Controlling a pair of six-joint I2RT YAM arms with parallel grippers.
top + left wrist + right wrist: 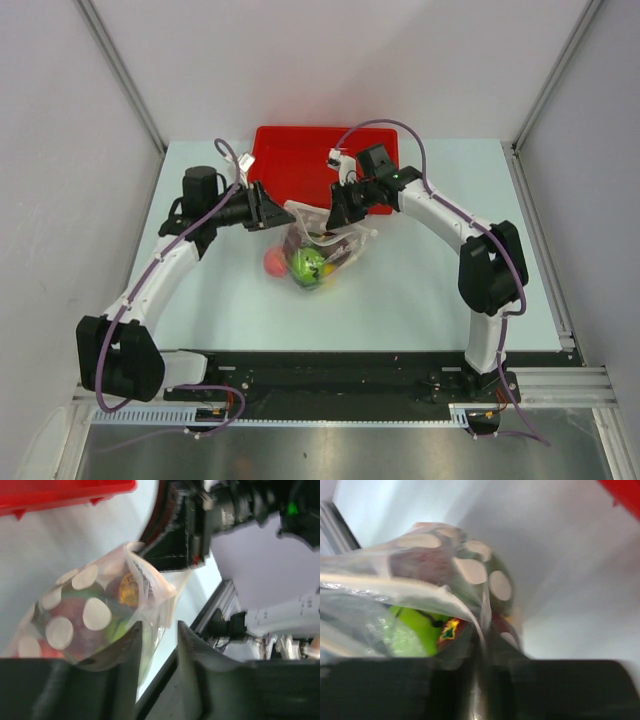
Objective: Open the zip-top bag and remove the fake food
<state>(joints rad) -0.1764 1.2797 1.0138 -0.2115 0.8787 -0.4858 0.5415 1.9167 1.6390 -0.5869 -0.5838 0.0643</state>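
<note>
- Pale tabletop (430, 290) between white walls; a red rectangular plastic tray (300, 160) sits at upper centre of the top view.
- A clear, crinkly zip-top bag printed with white dots (325, 245) is at frame centre, just below the tray and between the two arm tips. Whether its bottom rests on the table cannot be told.
- Fake food, small toy fruits and vegetables (308, 265), shows through the film: a bright green ball, a red ball at the lower left edge, and a dark maroon piece.
- Right gripper (477, 680): jaws closed on the bag's film near the mouth.
- Left gripper (159, 635): jaws narrowly apart, with the whitish zip strip (167, 602) just above the gap. No pinch is evident.
- Handling judgement: the film is soft, thin and probably slippery. The load is light but loose, so it will likely sag and shift. Take hold at the stiffer zip strip, one lip per gripper, and pull apart; gripping the body would trap the toys.
</note>
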